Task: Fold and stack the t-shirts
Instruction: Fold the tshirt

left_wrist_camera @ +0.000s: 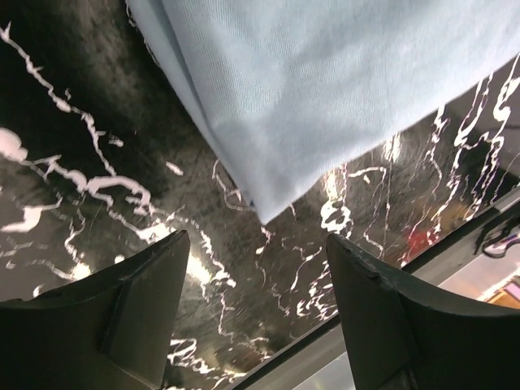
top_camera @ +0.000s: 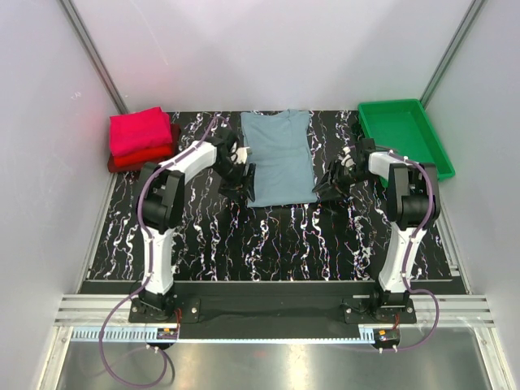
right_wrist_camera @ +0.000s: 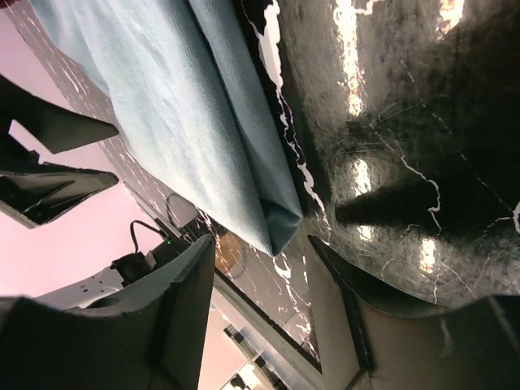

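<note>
The grey-blue t-shirt [top_camera: 279, 158] looks limp (likely sags freely); pinch its near corners. Left gripper [left_wrist_camera: 256, 240] and right gripper [right_wrist_camera: 262, 240] gape empty.

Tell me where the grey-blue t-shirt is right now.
In the top view the grey-blue t-shirt lies flat mid-table toward the back, between the left hand and right hand, with the green tray to its right.

Left arm [top_camera: 159, 244] and right arm [top_camera: 396, 252]: white links, black joints, purple cables [top_camera: 101, 345]; black wedge-shaped fingers [left_wrist_camera: 382, 317]
</note>
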